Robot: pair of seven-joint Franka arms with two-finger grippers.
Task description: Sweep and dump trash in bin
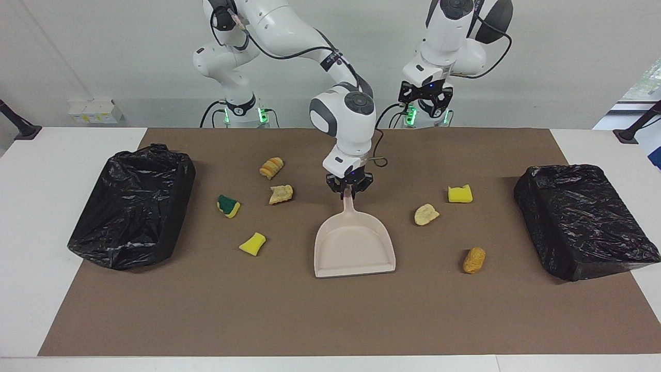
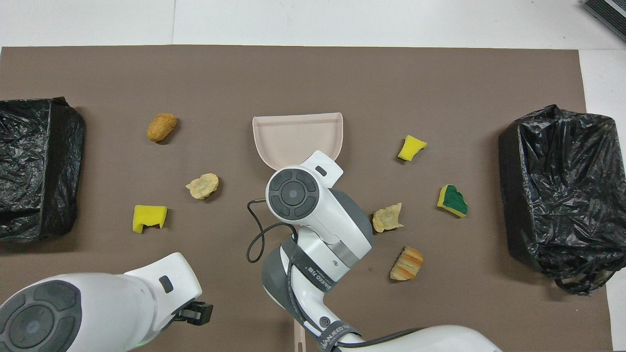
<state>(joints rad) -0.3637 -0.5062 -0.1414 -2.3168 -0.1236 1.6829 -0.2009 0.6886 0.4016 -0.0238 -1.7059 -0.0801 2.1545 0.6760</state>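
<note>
A beige dustpan [image 1: 354, 248] lies on the brown mat, its handle pointing toward the robots. My right gripper [image 1: 349, 193] is shut on the end of that handle; in the overhead view the right hand [image 2: 293, 193] covers the handle, and the pan [image 2: 297, 134] shows. Several trash scraps lie around it. Toward the right arm's end are a striped bread chunk [image 1: 271, 168], a tan chunk [image 1: 281, 194], a green-and-yellow sponge [image 1: 228, 206] and a yellow sponge [image 1: 252, 244]. Toward the left arm's end are a yellow sponge [image 1: 460, 194], a tan chunk [image 1: 426, 214] and a brown chunk [image 1: 474, 260]. My left gripper [image 1: 426, 101] waits raised by its base.
Two bins lined with black bags stand on the mat, one at the right arm's end [image 1: 134, 206] and one at the left arm's end [image 1: 583, 217]. A thin cable loop [image 1: 379, 161] hangs by the right wrist. No brush shows clearly.
</note>
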